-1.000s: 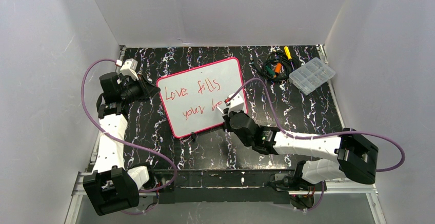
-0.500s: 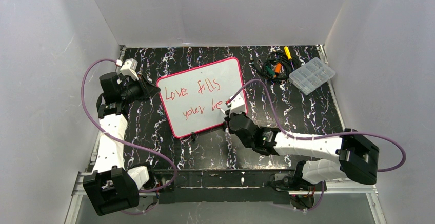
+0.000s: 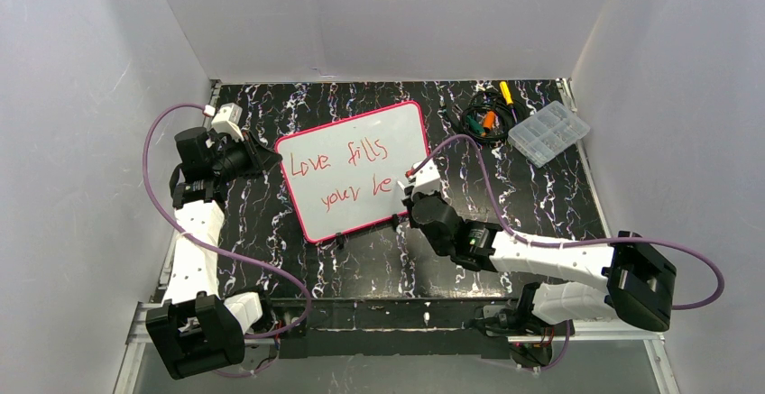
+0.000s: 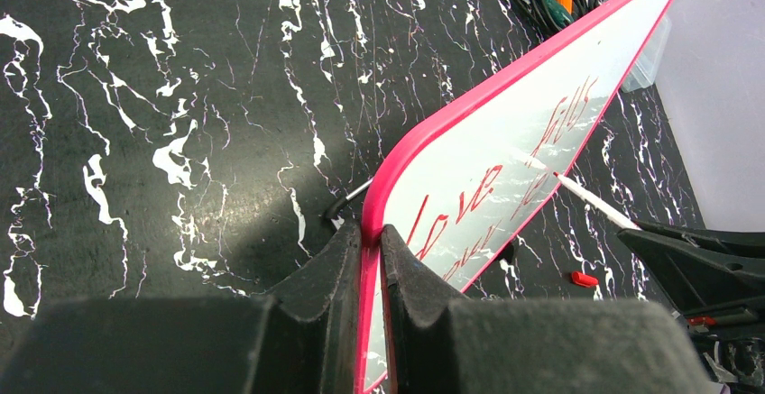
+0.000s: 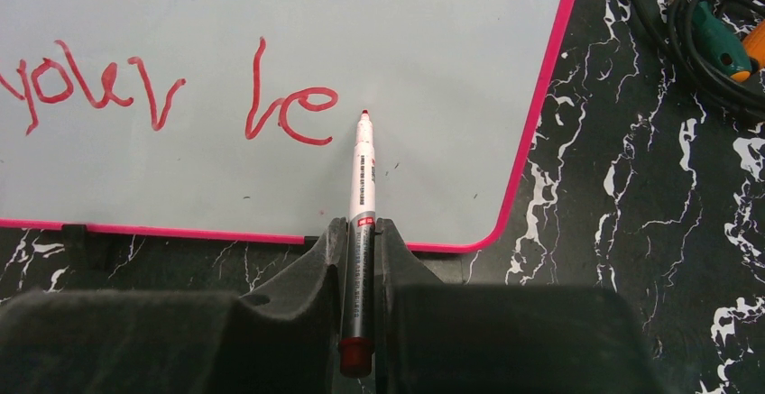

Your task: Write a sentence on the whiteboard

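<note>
Reading "Love fills" on its upper line and "your he" on the lower, the sentence (image 3: 347, 170) stands unfinished in thin red strokes on the whiteboard (image 3: 397, 128), which sits slightly askew near the middle of the black marbled bench (image 3: 271, 105). A red-tipped marker (image 5: 361, 196) points at the board just to the right of the last "e"; whether its tip touches the white surface cannot be told. The jaws of the right arm (image 3: 541, 254) are pinching the marker's barrel, with its red rear end showing between them and the tip reaching out over the board's near right part, inside the pink rim. At the board's left edge, the jaws of the left arm (image 3: 194, 250) are pressed onto the pink rim, one on each face of it. A small red piece (image 4: 583, 279) lies on the bench beside the board. Toward the far right corner, a tangle of cables (image 3: 483, 116) with orange, green and yellow bits lies just beside a clear compartment box (image 3: 548, 132), both well apart from the board.
</note>
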